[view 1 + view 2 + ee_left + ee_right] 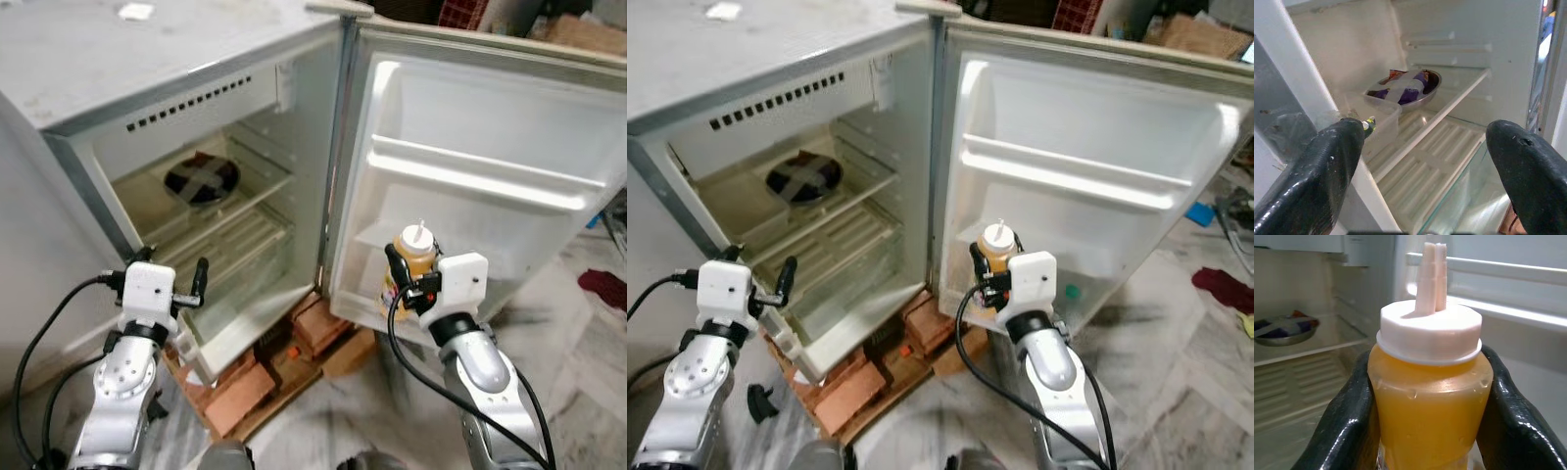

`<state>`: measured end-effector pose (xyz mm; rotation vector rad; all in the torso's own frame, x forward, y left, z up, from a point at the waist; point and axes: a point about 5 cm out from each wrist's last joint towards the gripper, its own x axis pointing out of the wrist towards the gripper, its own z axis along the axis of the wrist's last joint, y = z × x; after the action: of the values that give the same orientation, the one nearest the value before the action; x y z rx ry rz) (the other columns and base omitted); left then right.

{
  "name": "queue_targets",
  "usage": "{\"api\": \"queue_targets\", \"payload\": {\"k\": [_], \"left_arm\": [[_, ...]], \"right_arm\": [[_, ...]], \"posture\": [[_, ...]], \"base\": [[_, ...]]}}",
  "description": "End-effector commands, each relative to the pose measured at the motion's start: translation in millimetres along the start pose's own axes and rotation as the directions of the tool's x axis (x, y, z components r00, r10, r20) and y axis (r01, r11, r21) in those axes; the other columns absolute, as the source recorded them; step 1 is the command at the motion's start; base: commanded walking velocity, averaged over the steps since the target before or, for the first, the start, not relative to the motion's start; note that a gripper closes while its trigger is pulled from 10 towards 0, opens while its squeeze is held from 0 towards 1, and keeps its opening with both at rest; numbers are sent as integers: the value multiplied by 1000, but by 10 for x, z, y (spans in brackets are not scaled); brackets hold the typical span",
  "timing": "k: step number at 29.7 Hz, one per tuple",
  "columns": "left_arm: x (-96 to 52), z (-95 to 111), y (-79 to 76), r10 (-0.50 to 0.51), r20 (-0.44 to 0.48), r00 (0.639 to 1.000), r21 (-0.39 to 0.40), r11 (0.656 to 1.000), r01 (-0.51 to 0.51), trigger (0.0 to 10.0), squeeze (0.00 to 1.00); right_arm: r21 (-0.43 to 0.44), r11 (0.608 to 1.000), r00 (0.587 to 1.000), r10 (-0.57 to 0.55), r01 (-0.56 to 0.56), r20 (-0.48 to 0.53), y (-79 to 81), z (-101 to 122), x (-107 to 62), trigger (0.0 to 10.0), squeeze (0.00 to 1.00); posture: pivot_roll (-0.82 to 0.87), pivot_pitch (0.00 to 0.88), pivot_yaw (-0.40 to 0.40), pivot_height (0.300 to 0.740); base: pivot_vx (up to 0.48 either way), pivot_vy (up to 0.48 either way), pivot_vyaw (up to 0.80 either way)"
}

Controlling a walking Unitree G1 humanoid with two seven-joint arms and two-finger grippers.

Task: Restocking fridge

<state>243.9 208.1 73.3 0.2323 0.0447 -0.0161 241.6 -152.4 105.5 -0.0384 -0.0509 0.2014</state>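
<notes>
Right gripper (pixel 404 277) is clamped on a squeeze bottle (pixel 412 257) of orange-yellow sauce with a white nozzle cap, one black finger (pixel 1342 431) on each side of the body. Bottle is upright, held in front of the lower part of the open fridge door (pixel 490 147), just beside the bottom door shelf (pixel 1087 284); can't tell whether it's touching the shelf.

Left gripper (pixel 176 284) sits at the front left edge of the fridge (pixel 118 88) opening, fingers spread wide, nothing between them. One finger (pixel 1317 171) is close to the cabinet's left wall.

Inside: a metal bowl (pixel 1405 88) with a purple-and-white wrapped item in it on the upper shelf (pixel 1449 93), a clear plastic tub (pixel 1376 110) beside it nearer the front. Ribbed drawer cover (pixel 1430 166) below.

Fridge stands on bricks (pixel 245 392) and a wooden board on a marble floor (pixel 578 362). Small white object on the fridge top, too blurred to identify.
</notes>
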Motion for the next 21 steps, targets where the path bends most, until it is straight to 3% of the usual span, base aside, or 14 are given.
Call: {"api": "queue_targets", "payload": {"k": [1, 4, 8, 21], "left_arm": [[6, -17, 20, 1, -13, 1000, 3, 1000, -1, 10000, 0], [11, -10, 7, -3, -10, 1000, 2, 1000, 3, 10000, 0], [11, -7, 2, -6, -6, 1000, -1, 1000, 6, 10000, 0], [22, -2, 2, -4, -4, 1000, -4, 1000, 4, 10000, 0]], "right_arm": [[2, 1000, 1000, -11, 10, 20, -32, 37, 15, 10000, 0], [6, 1000, 1000, -10, 10, 1, -33, 25, 34, 10000, 0], [8, 1000, 1000, -13, 13, 3, -33, 23, 39, 10000, 0], [-4, 1000, 1000, 3, -3, 10, -28, 28, 48, 10000, 0]], "posture": [[-33, 41, -41, 740], [-33, 40, -42, 740], [-32, 38, -42, 740], [-30, 36, -44, 740]], "base": [[285, 0, 0], [295, 0, 0], [301, 0, -733], [323, 0, 0]]}}
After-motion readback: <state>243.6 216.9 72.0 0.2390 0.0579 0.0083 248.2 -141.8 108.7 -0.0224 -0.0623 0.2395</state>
